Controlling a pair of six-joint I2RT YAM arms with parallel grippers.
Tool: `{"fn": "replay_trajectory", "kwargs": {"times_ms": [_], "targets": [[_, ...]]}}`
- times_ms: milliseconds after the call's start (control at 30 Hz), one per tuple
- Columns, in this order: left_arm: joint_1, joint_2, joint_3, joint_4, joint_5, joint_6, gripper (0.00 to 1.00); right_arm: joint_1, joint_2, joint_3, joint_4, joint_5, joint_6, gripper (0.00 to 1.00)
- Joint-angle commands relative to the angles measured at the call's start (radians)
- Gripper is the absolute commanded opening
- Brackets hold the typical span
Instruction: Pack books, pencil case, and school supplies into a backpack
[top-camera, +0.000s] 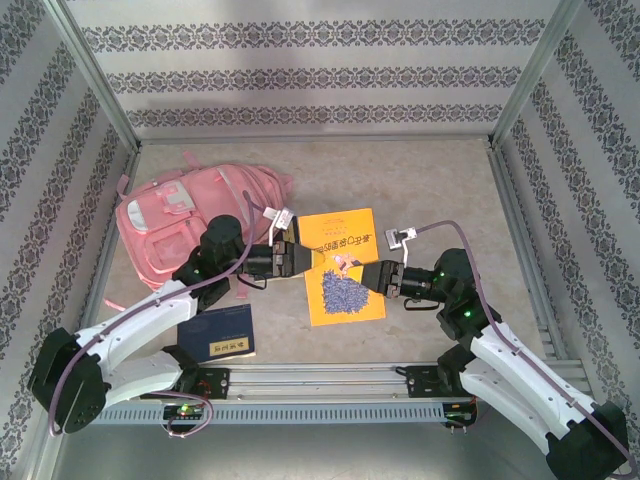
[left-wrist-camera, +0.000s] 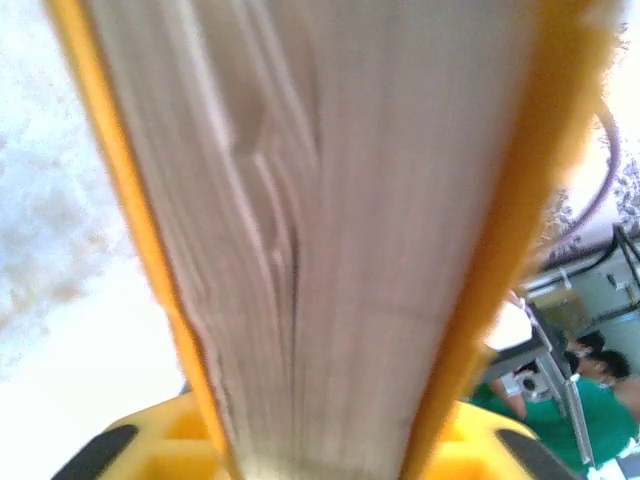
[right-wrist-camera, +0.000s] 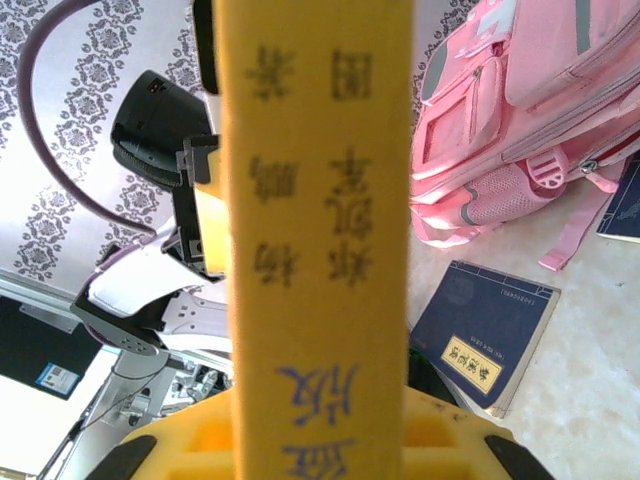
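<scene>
While the left claw (top-camera: 300, 258) is clamped on the left edge of the yellow book (top-camera: 340, 237) just left of the middle of the overhead frame, the right claw (top-camera: 372, 275) bites the same book from the right. The two point at each other with the book between them. Seen from the left wrist, pale page edges bounded by two yellow covers run up the frame from between that claw's yellow fingers (left-wrist-camera: 165, 445) at the bottom. Seen from the right wrist, a yellow spine with printed characters rises the same way from the bottom of the frame. Overhead, one yellow face has printed characters above the line between the claws and a purple picture below it; whether the book hangs open I cannot tell. The pink backpack (top-camera: 185, 212) lies on the table (top-camera: 440, 190) at the upper left, just behind the left arm, pockets up. A navy book (top-camera: 225, 333) with a yellow label lies flat at the lower left, and the right wrist view catches the corner of a second navy book (right-wrist-camera: 622, 200) at its right edge.
</scene>
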Motion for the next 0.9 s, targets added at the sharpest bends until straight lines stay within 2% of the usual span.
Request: {"fn": "replay_trajectory", "kwargs": {"times_ms": [0, 33, 100, 200, 233, 267, 300, 333, 533, 700, 767, 867], "targets": [[0.008, -0.026, -0.025, 0.163, 0.054, -0.040, 0.06, 0.008, -0.008, 0.044, 0.071, 0.029, -0.022, 0.00], [0.008, -0.028, -0.030, 0.168, 0.053, -0.043, 0.00, 0.009, -0.009, 0.042, 0.071, 0.035, -0.021, 0.00], [0.008, -0.037, -0.035, 0.167, 0.044, -0.042, 0.00, 0.008, -0.009, 0.042, 0.061, 0.047, -0.026, 0.01], [0.008, -0.073, -0.044, 0.143, -0.022, -0.040, 0.00, 0.008, -0.026, 0.042, 0.009, 0.108, -0.056, 0.64], [0.008, -0.092, -0.045, 0.121, -0.059, -0.036, 0.00, 0.008, -0.040, 0.035, 0.002, 0.135, -0.058, 0.80], [0.008, -0.112, -0.047, 0.107, -0.104, -0.037, 0.00, 0.010, -0.056, 0.027, 0.000, 0.166, -0.059, 0.89], [0.008, -0.129, -0.050, 0.104, -0.143, -0.046, 0.00, 0.010, -0.072, 0.017, 0.005, 0.196, -0.054, 0.94], [0.008, -0.145, -0.057, 0.110, -0.192, -0.066, 0.00, 0.014, -0.092, -0.002, 0.022, 0.238, -0.043, 0.98], [0.008, -0.244, -0.113, 0.166, -0.469, -0.178, 0.00, 0.072, -0.182, -0.130, 0.149, 0.497, 0.026, 0.98], [0.008, -0.244, -0.131, 0.214, -0.532, -0.241, 0.00, 0.177, -0.152, -0.135, 0.230, 0.618, -0.022, 0.98], [0.008, -0.248, -0.145, 0.237, -0.555, -0.259, 0.00, 0.236, -0.117, -0.133, 0.275, 0.692, -0.035, 0.98], [0.008, -0.250, -0.165, 0.267, -0.582, -0.278, 0.00, 0.279, -0.048, -0.113, 0.332, 0.739, -0.024, 0.98]]}}
